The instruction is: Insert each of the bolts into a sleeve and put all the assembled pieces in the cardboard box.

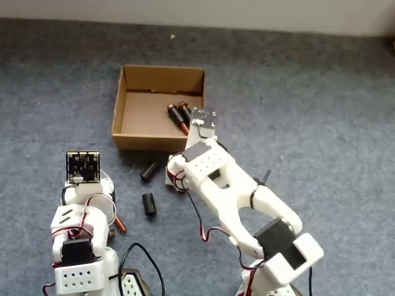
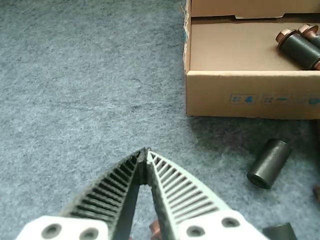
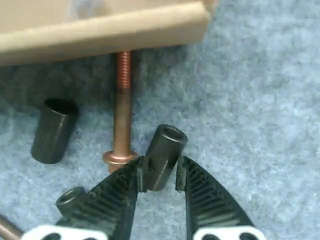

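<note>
You're working in soft, even light, with no glare anywhere. The cardboard box (image 1: 145,143) throws only a faint, soft-edged shadow onto the carpet (image 1: 321,98) along its near wall. That shadow looks darker in the right wrist view. Inside the box, a thin dark band runs under the far wall.

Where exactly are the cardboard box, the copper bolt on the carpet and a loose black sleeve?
Cardboard box (image 1: 148,143): high view, front wall.
Bolt (image 3: 122,120): right wrist view, middle of shank.
Sleeve (image 2: 270,160): left wrist view, curved side.
</note>
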